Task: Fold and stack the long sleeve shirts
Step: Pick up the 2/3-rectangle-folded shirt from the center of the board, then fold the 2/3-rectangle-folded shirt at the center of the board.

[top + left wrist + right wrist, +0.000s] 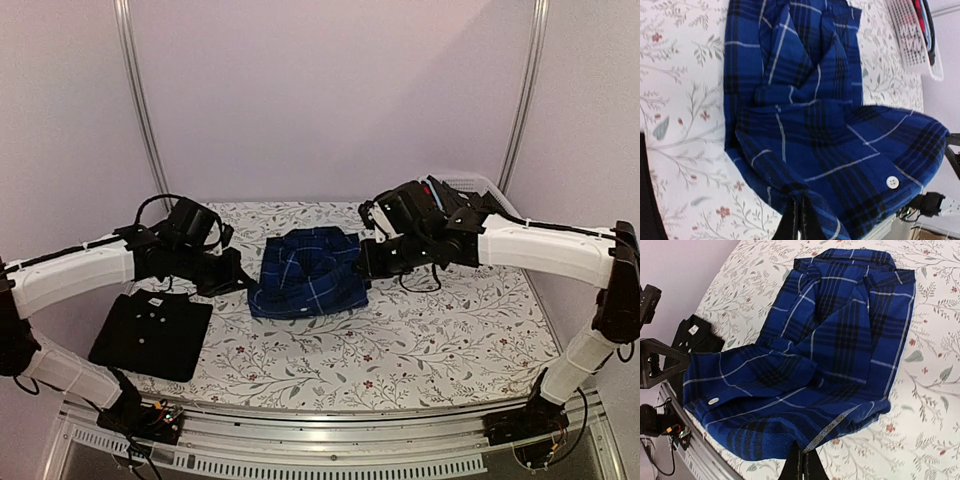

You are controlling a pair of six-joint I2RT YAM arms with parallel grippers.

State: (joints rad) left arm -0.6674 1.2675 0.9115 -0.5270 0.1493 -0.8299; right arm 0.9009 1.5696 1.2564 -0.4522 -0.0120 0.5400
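The blue plaid long sleeve shirt (308, 272) lies partly folded in the middle of the table, with one edge lifted off the cloth. My left gripper (245, 278) is shut on that edge at the shirt's left side; the wrist view shows its closed tips (801, 207) pinching plaid fabric (815, 125) near a white button (893, 182). My right gripper (362, 262) is shut on the same raised edge at the right, its tips (802, 452) clamped on the hem (805, 355). The black long sleeve shirt (152, 335) lies folded flat at the front left, also seen from the right wrist (692, 335).
A white lattice basket (470, 185) holding other clothes stands at the back right corner (912, 35). The table has a floral cloth (400, 350). A metal rail (330, 440) runs along the near edge, with both arm bases on it.
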